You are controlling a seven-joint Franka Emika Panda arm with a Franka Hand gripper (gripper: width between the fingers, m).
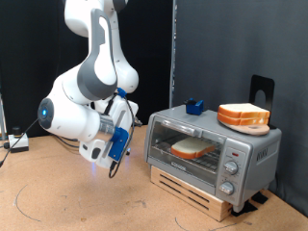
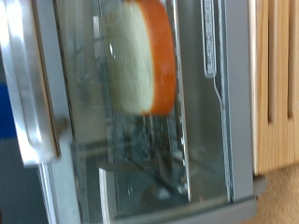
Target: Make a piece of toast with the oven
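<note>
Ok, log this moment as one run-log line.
gripper: away from oven, holds nothing seen | pale orange-crusted toast slice: on rack inside | boxy silver toaster oven: glass door closed

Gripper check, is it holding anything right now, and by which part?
Nothing. The gripper hangs apart from the oven; the piece of toast lies inside.

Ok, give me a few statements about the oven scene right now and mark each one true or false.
1. The toast lies inside the oven. True.
2. The oven door is open. False: the glass door is shut, with the toast behind it.
3. The gripper holds a bread slice. False: nothing shows between its fingers; it hangs to the exterior view's left of the oven.
4. A stack of bread sits on top of the oven. True.
5. The oven's knobs are on its panel at the exterior view's right. True.
</note>
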